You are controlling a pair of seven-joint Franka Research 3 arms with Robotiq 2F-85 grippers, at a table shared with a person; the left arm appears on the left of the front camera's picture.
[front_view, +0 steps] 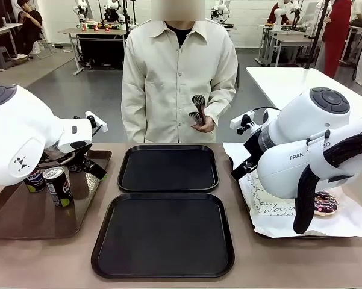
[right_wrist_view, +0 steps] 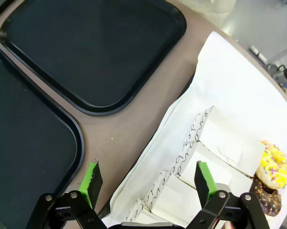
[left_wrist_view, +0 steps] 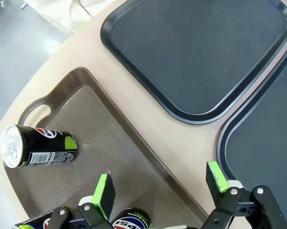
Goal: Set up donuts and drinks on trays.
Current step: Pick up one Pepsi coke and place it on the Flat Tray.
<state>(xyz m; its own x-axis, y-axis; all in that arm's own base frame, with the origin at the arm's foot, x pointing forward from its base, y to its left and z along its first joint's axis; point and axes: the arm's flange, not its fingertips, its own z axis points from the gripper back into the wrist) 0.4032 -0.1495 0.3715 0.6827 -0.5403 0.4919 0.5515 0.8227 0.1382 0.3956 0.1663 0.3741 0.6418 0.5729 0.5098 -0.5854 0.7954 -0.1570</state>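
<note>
Front view: saw the near tray (front_view: 162, 236) bare, and the far tray (front_view: 168, 168) just beyond it bare too. Left of the near tray, found a brown tray (front_view: 18, 220) with cans (front_view: 58, 185) standing upright on it. Right of the near tray, made out a paper-lined tray (front_view: 349, 227) with a donut (front_view: 325, 203) on it. Beyond the near tray, noted a person's hand (front_view: 203, 124) holding tongs (front_view: 198, 105).

Left wrist view: found the left gripper (left_wrist_view: 160, 185) left of the near tray, above the brown tray, jaws wide apart and clamped on nothing, with cans beneath and ahead of it. Right wrist view: found the right gripper (right_wrist_view: 148, 181) right of the near tray, jaws also apart and empty, above white boxes (right_wrist_view: 215, 143). Saw a yellow donut (right_wrist_view: 273, 164) and a chocolate donut (right_wrist_view: 265, 196) past them.

Judged the cans stiff, smooth and likely slippery. Light if empty, heavier if full; could not tell which. Best taken across the middle of the body, pads square on the round wall, and kept upright. Judged the donuts soft and easily marked, with icing apt to smear. Better taken by a box's side walls and squeezed gently, to avoid buckling the thin paper.
</note>
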